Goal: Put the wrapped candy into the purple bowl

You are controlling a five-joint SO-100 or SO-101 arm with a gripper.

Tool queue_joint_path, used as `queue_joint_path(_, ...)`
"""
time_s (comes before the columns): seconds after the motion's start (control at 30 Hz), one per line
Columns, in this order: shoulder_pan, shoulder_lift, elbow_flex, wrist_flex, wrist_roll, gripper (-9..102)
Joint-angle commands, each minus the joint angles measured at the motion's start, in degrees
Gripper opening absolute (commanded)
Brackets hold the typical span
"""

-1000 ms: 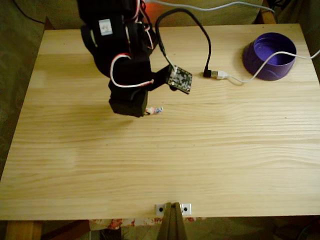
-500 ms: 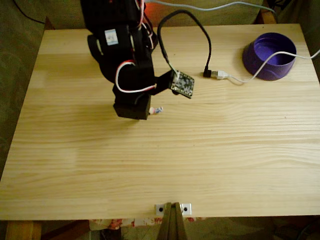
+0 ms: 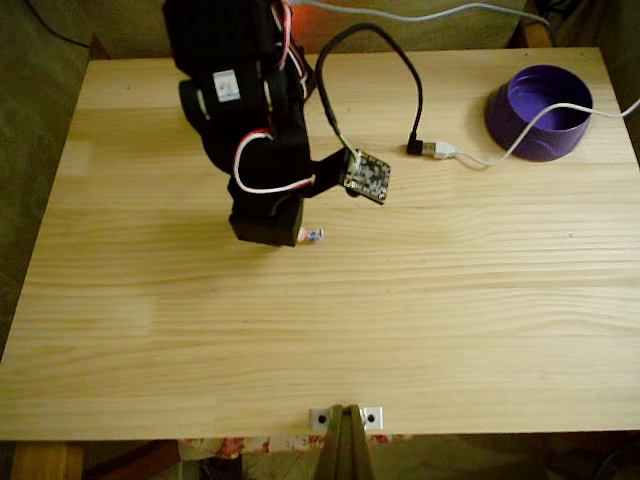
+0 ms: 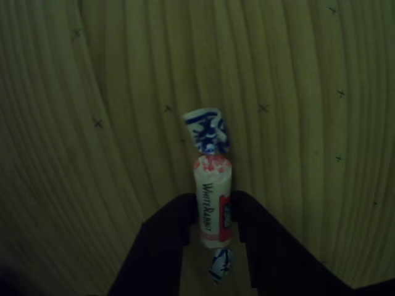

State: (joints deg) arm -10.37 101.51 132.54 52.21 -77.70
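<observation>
My gripper (image 4: 212, 216) pinches the wrapped candy (image 4: 212, 200) between both fingers, its twisted end sticking out ahead of me; the purple bowl (image 3: 540, 112) sits far off.

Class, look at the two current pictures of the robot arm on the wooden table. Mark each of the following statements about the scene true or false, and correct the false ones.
1. The wrapped candy lies between the two fingers of the gripper. True.
2. The purple bowl already holds the candy. False: in the fixed view the candy is by the gripper near the table's middle, far from the bowl.
3. A white cable runs over the bowl's rim. True.
4. The bowl stands at the near edge of the wooden table. False: it stands at the far right corner in the fixed view.
5. Both twisted ends of the candy stick out past the fingers in the other view. True.
</observation>
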Motion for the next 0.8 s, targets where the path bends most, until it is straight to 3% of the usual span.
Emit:
queue_joint_path(0.0,-0.18,1.32,-2.11,0.44,2.37,-2)
queue_joint_path(0.2,-2.02,5.1,-3.08,2.37,11.6,-2)
queue_joint_path(0.5,-11.95,16.26,-11.43,7.29,48.6,-2)
queue_joint_path(0.77,-24.43,19.69,-21.01,5.98,72.42,-2)
